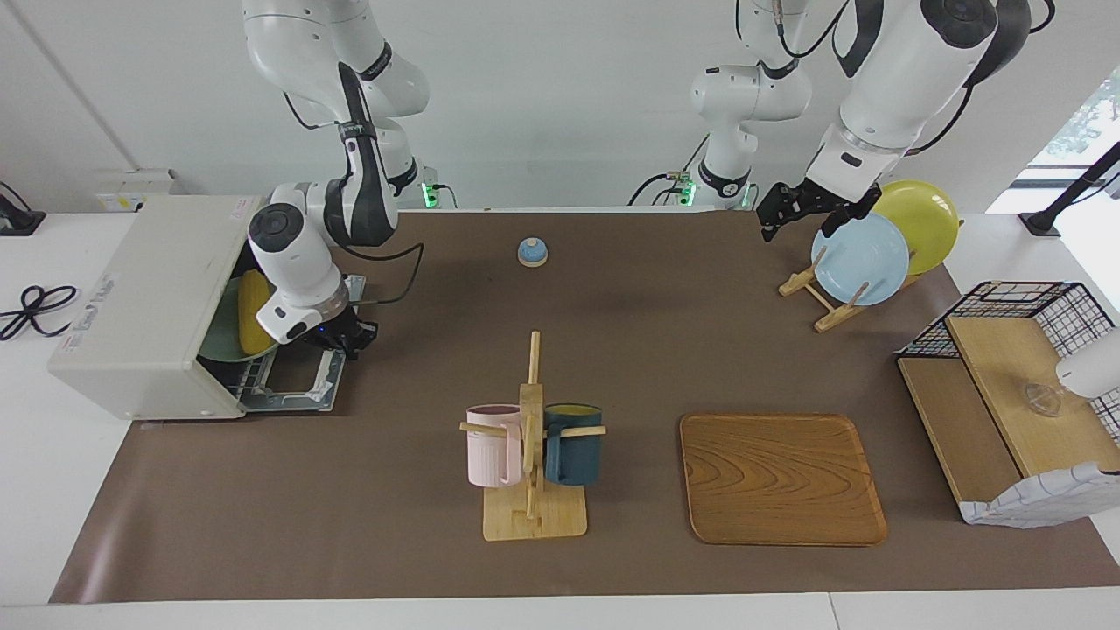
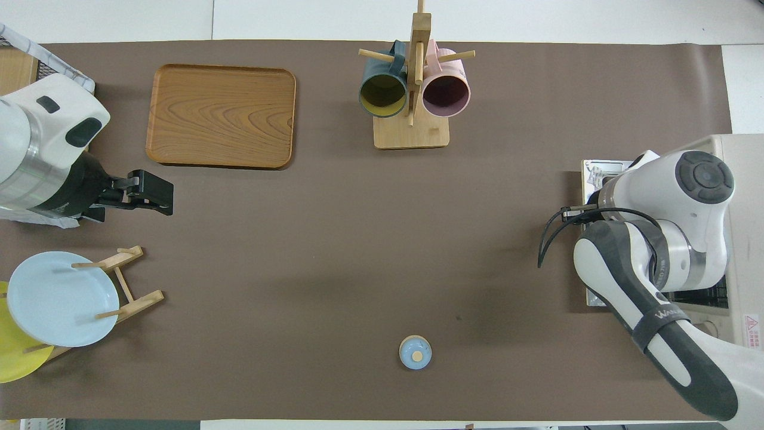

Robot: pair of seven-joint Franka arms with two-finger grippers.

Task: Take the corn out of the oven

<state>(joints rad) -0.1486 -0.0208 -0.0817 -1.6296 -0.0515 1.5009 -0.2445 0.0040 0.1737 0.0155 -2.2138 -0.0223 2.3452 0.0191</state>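
Oven (image 1: 131, 297) sits at the right arm's end of the table, mouth facing the table's middle. Its door (image 1: 302, 381) is dropped flat on the mat, so the cavity is open.

Inside the mouth is a greenish dish (image 1: 220, 337), w/ the corn (image 1: 252, 306) on it, not yet out. Corn's long axis runs along the mouth, i.e. nearer-to-farther from the robots, so it lies crosswise to a reach going straight in over the door. Can't tell which end is the thin tip.

Key relation: the corn lies from the right gripper (image 1: 350, 337) back across the whole door, toward the oven body and a bit higher. The right arm is by far the nearer one, judging by where each comes from; the left arm is at the other end of the table.

Right gripper: down at the door's outer edge, clenched, by the look of it just pressing on the door there. The overhead view hides it under the arm's own wrist. No corn in it. My read: it must come off the door, lift, then go in over the door w/ fingers set across the cob.

Left gripper (image 1: 792, 214): waits in the air beside the plate rack (image 1: 827, 302), released, holding nothing.
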